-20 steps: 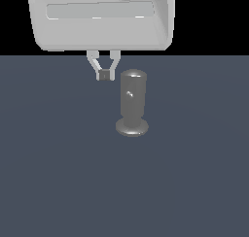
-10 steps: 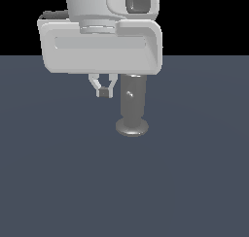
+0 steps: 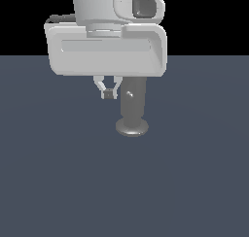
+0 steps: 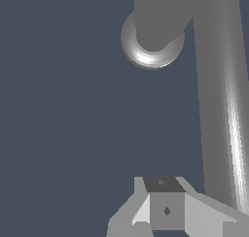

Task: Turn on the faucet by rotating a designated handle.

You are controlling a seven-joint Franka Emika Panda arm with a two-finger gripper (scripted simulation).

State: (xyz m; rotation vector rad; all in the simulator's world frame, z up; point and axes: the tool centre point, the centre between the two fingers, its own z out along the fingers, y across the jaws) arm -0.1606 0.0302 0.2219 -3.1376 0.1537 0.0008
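Exterior view first: the dark blue-grey desk (image 3: pixel 58 182) carries only the faucet (image 3: pixel 132 105), which stands upright near the middle, its flared disc base flat on the surface. The arm's broad pale hand body hangs low over it and covers the faucet's top, so the gripper (image 3: pixel 108 93) sits beside the column, on the exterior view's left, at about upper-shaft height and apart from it. That placement reads as a set-up for pushing sideways rather than grasping: the fingers are drawn together with nothing between them, forming one blunt tip.

From the wrist view the reason is clearer. The handle (image 4: pixel 219 100) runs as a long straight rod out from near the faucet's top toward the camera, passing just beside the closed gripper (image 4: pixel 165 202); whether they touch I cannot tell. A closed tip alongside the rod suits a sweep that would swing it about the column.

The faucet is dull grey metal with a soft highlight along the base rim (image 4: pixel 151 56). The handle is thin, smooth and evenly grey, with a bright streak down its length.
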